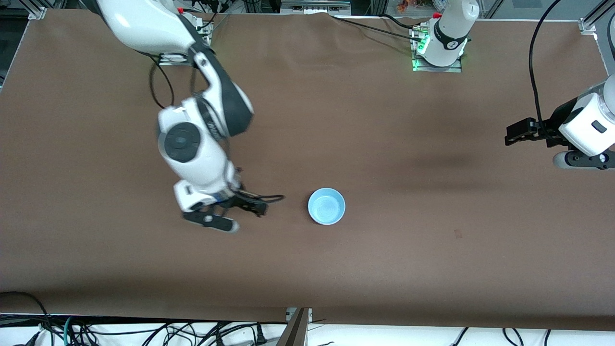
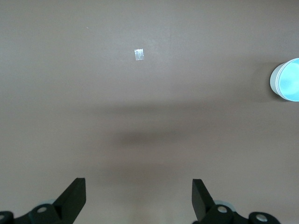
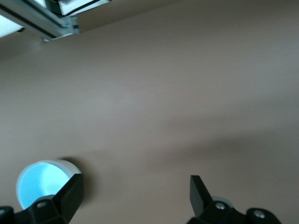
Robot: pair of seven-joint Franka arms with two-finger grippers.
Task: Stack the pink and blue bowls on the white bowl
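Observation:
The light blue bowl (image 1: 326,206) sits near the middle of the brown table. In the left wrist view (image 2: 287,79) and the right wrist view (image 3: 42,183) its blue inside shows within a white outer wall, so it appears nested in the white bowl (image 2: 274,80). The pink bowl is hidden or out of view. My right gripper (image 1: 257,209) is open and empty, high over the table beside the bowl, toward the right arm's end; its open fingers frame bare table (image 3: 135,193). My left gripper (image 1: 511,134) waits open and empty over the left arm's end of the table (image 2: 138,193).
The brown table cover (image 1: 384,269) is bare around the bowl. A small white tape patch (image 2: 138,54) lies on the table under the left wrist camera. Cables run along the table's front edge (image 1: 144,331) and by the arm bases.

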